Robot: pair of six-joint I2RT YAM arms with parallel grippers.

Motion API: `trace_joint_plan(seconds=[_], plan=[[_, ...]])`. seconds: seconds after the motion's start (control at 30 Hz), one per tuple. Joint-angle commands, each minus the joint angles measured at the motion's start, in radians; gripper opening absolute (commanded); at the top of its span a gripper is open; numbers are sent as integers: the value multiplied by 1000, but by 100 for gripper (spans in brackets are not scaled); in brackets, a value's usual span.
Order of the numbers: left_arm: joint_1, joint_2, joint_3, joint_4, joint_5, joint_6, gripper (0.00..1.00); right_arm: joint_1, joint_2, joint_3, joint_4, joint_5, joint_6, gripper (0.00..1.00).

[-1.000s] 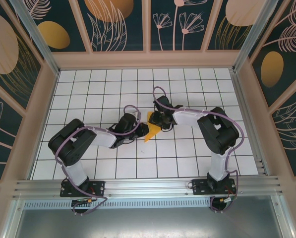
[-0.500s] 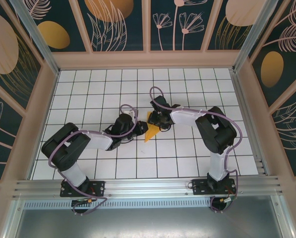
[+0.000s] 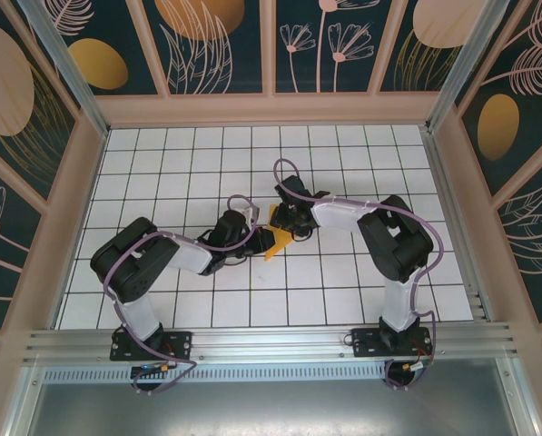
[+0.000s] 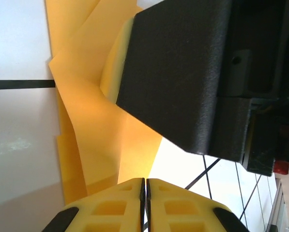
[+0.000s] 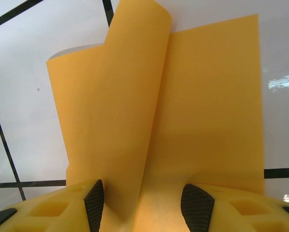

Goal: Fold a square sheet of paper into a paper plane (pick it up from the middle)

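From above, near the middle of the frame: thin orange-yellow sheet of paper, partly folded, lying on the white table with black grid lines. A small pointed bit and a sliver in sight, the rest hidden under the two black arms. Left claw at the paper from the left, right claw at it from the upper right. Both too small and dark here to read.

From the left wrist: yellow tips of the left claw at the bottom edge, clenched tight, just a thin dark seam between them. Paper running from the top left down to those tips, bent into several creases and layers. Maybe a thin edge nipped in that seam; too hidden to say. Big black block in the upper right, covering part of the paper and cut off by the frame.

From the right wrist: right claw at the bottom edge, released, its two yellow fingers with black pads spread well apart and cut off by the frame. Paper flat on the table between and beyond them. One long flap curling up on the left, its rounded top near the top of the frame, its foot just beside the left pad. Lower end of the paper hidden between the fingers.
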Motion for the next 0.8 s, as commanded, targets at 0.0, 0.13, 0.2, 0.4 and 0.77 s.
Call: trace_joint_plan(seconds=[0.0, 0.13, 0.2, 0.4, 0.77], plan=[[-1, 20, 31, -16, -5, 0, 14, -15, 244, -108, -129, 55, -3, 55], [-2, 27, 36, -62, -42, 8, 12, -15, 244, -110, -127, 56, -3, 55], [-2, 34, 36, -70, -43, 8, 13, -15, 244, -109, -127, 56, -2, 55], [-2, 49, 42, -74, -44, 5, 13, -15, 242, -113, -125, 56, -1, 55], [-1, 67, 46, -75, -37, 2, 12, -15, 244, -115, -126, 57, -1, 55]])
